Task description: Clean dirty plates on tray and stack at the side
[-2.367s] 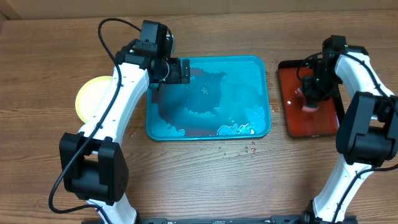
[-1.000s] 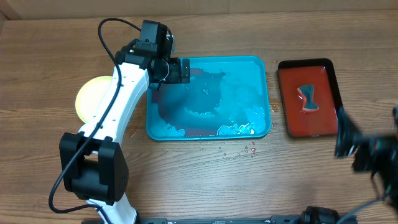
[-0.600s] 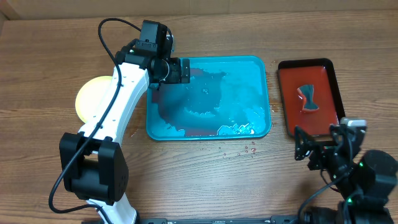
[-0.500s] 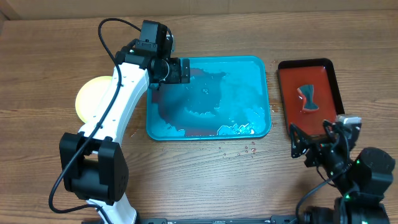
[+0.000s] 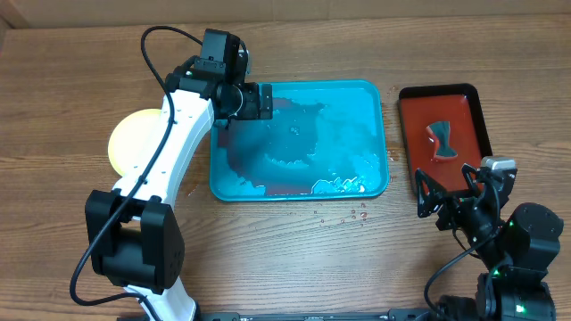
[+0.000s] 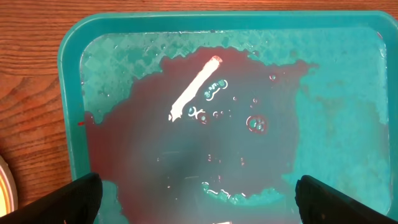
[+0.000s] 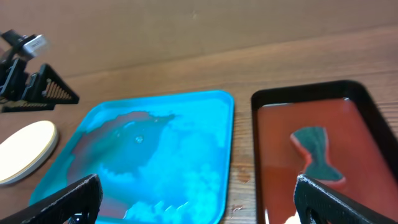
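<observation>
Plates point(image 5: 132, 143) stacked on table just left of tray point(image 5: 357, 116), none on it | left gripper point(image 6: 211, 202) wide open over tray's reddish water | right gripper point(image 7: 205, 205) wide open, empty, near table front | risk: left arm, on pulling away, clips stack or slops water.

— What sort of place are we looking at?

— A robotics lab, we'd say: a test station, not a kitchen. We see two robot arms fixed at one wood-grain bench point(image 5: 71, 53), the left arm point(image 5: 174, 134) trailing a looped black cable point(image 5: 146, 53), the right arm point(image 5: 526, 236) near the front edge.

— And around them?

— We make out a plain brown board point(image 7: 186, 25) behind the bench. On the bench a turquoise tray point(image 5: 376, 89) and a red tray point(image 5: 419, 134) are set out like props.
</observation>
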Motion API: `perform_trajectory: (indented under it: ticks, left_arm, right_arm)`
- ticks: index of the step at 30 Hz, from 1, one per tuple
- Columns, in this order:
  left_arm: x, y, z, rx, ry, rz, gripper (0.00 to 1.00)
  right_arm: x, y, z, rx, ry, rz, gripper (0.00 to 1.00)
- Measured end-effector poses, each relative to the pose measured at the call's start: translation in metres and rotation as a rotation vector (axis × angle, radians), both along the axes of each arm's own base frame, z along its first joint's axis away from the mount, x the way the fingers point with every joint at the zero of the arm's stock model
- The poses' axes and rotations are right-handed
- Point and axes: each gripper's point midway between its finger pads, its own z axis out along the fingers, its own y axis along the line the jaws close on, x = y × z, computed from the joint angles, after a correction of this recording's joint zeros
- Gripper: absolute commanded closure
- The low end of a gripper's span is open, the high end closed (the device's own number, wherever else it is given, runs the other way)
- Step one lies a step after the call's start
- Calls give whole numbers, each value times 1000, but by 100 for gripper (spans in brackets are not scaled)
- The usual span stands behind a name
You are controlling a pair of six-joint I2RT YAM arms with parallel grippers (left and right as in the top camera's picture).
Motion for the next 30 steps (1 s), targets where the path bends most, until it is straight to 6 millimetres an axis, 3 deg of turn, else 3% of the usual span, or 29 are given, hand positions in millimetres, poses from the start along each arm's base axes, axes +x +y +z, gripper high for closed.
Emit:
perform_trajectory:
  ticks: [9,13,21,30]
  left_arm:
    - [0,0,0,0,0,0,0]
    - [0,0,0,0,0,0,0]
    - [0,0,0,0,0,0,0]
    - [0,0,0,0,1,0,0]
  right_arm:
    - [13,-9,29,-43,-146,-47,0]
    - [20,-5,31,-68,-233,-64,0]
    - [9,1,2,-77,-403,-88,0]
    - [-3,1,-39,-76,-407,-95,0]
